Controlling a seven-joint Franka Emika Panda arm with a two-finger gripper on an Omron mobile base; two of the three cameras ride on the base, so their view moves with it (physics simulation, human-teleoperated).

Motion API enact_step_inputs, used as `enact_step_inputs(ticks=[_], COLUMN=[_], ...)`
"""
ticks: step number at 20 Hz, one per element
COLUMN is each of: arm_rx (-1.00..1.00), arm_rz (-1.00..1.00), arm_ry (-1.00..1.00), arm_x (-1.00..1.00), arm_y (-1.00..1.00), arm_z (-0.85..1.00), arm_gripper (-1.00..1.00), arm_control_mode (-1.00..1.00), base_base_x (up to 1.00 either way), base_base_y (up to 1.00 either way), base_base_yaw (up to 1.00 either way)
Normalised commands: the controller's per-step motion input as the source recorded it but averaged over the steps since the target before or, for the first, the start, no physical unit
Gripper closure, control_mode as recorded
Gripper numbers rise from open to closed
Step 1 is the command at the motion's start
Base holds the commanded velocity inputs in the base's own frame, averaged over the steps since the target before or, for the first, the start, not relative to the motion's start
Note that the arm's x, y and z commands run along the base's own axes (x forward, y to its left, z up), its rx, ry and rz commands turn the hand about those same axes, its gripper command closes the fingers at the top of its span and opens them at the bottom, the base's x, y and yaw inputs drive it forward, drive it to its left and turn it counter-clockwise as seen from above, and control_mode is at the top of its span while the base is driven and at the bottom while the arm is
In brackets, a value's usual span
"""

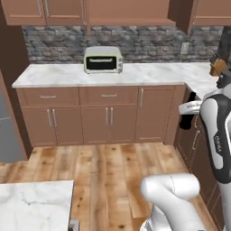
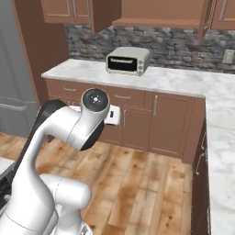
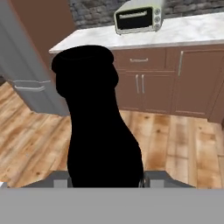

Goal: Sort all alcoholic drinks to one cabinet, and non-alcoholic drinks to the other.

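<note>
A small black contour-shaped cola bottle (image 3: 98, 122) stands close before the hand camera, held between the two dark finger tips of the gripper (image 3: 105, 178), whose jaws are closed narrowly on its lower body. The bottle appears as a solid black silhouette with a rounded cap end at the top; no label can be made out from this side.

Beyond it, across a light wooden plank floor (image 1: 108, 167), a white marble counter (image 1: 67, 74) runs along a grey stone backsplash (image 1: 149, 43). A cream toaster oven with a dark glass door (image 1: 103, 59) sits on the counter. Brown wooden drawer and door fronts with silver handles (image 1: 108, 115) fill the space below. Brown wooden wall cabinets (image 1: 45, 11) hang above. The robot's white arm (image 2: 78, 124) bends across the foreground.
</note>
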Motion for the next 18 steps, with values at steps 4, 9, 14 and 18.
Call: enact_step_inputs(ticks=[4,9,14,18], arm_rx=[0.00,0.00,0.00,0.00], arm_rz=[0.00,0.00,0.00,0.00], arm_ry=[0.00,0.00,0.00,0.00], arm_x=[0.00,0.00,0.00,0.00], arm_y=[0.00,0.00,0.00,0.00], arm_z=[0.00,0.00,0.00,0.00], arm_gripper=[1.00,1.00,1.00,1.00], arm_control_mode=[1.00,1.00,1.00,1.00], base_base_x=[1.00,1.00,1.00,1.00], base_base_y=[-0.25,-0.11,-0.20,-0.26], base_base_yaw=[0.00,0.00,0.00,0.00])
